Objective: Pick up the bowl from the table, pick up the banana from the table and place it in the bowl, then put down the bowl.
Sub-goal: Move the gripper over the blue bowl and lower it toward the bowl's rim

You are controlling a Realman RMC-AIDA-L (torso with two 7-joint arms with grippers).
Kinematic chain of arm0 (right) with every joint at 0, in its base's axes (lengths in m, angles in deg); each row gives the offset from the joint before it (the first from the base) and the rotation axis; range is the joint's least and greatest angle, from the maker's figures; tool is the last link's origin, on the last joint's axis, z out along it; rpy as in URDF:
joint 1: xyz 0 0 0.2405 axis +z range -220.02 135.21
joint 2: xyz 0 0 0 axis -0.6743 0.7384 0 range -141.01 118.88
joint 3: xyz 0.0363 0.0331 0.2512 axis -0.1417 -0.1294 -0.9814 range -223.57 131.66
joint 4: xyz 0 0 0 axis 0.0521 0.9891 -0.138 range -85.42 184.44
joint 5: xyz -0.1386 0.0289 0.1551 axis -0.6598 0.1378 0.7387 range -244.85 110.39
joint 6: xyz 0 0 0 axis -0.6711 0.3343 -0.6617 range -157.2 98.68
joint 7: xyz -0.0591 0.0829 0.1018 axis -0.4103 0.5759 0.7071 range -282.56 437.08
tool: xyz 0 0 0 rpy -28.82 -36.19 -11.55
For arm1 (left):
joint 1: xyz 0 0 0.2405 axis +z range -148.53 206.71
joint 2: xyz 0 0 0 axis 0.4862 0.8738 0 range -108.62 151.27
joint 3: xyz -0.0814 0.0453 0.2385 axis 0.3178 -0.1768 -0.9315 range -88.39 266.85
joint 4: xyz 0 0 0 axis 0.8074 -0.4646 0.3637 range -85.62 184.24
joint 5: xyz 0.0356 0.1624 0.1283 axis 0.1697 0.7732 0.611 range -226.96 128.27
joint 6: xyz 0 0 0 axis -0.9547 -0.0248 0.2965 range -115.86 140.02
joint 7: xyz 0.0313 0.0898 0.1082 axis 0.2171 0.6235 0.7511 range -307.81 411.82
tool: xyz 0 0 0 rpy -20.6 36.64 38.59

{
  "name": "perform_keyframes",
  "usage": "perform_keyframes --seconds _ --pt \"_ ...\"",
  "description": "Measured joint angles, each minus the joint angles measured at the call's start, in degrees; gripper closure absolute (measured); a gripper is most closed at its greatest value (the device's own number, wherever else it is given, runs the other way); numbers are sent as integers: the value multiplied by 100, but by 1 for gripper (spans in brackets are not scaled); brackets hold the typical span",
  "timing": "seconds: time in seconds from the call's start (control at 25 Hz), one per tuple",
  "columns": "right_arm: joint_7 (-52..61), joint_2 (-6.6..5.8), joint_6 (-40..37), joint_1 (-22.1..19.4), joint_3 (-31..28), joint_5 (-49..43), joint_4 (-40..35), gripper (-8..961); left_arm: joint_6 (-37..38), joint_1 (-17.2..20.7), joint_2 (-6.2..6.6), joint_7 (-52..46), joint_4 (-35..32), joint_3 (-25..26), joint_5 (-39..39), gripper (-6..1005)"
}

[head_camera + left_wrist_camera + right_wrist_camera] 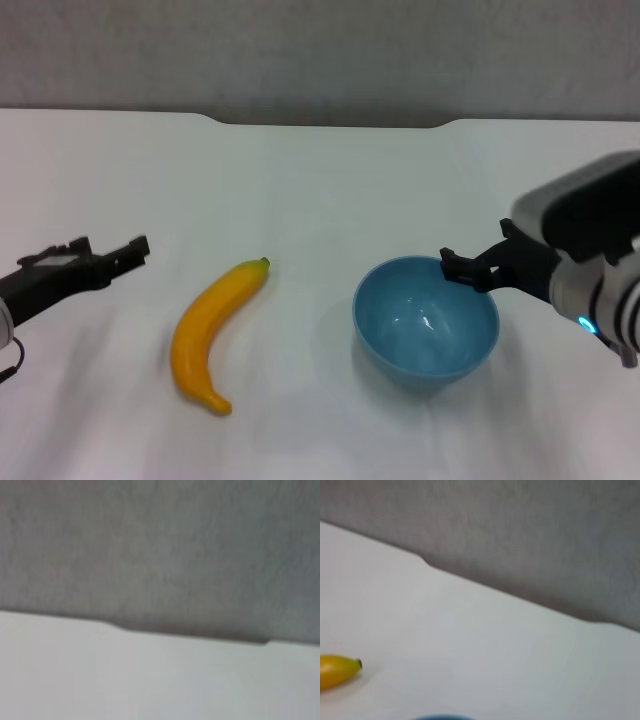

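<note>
One light blue bowl [426, 325] sits on the white table [320, 180], at about 4 o'clock from the middle of the head view. It is round, deep and glossy, plain inside and out, with pale highlights on its inner floor. In the right wrist view only a thin sliver of its blue rim [440, 718] shows.

One banana [210, 331] lies flat on the table at about 8 o'clock, well apart from the bowl. It is long, curved, smooth and yellow-orange, with its small dark stem tip pointing toward 1 o'clock and its blunt end toward 6 o'clock. The right wrist view catches its stem end [337, 670].

There are two grippers. The right gripper [468, 268] reaches in from 3 o'clock, its black fingertips at the bowl's rim on the 2 o'clock side; the fingers stand open, but whether they touch the rim, and how far apart they stand, I cannot tell. The left gripper [128, 251] hangs near 9 o'clock, off to the side of the banana and apart from it, holding nothing; its fingers stand open too, but how wide the gap is cannot be read either.

The table's far edge has one shallow notch [330, 122] at 12 o'clock, seen also in the left wrist view [190, 632], with a grey wall [320, 50] behind.
</note>
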Motion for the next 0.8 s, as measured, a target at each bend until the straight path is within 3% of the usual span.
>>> perform_keyframes --seconds 0.12,0.36,0.56,0.68,0.8 --pt "-24 56 -656 266 -108 146 60 56 -22 -103 -9 -1312 289 64 1562 90" --pt "-612 54 -1574 751 -672 1386 -107 56 -197 -359 -39 -3363 587 109 4279 90" --pt "-727 131 -2157 1117 -1011 1599 -544 57 -308 -485 -65 -4928 901 -227 6447 91" --pt "-728 261 -2354 1348 -1126 1607 -844 58 -312 -514 -64 -5454 938 -446 7108 91" --pt "-729 355 -2374 1496 -1188 1656 -1196 59 -236 -529 -64 -5587 943 -623 7221 91"
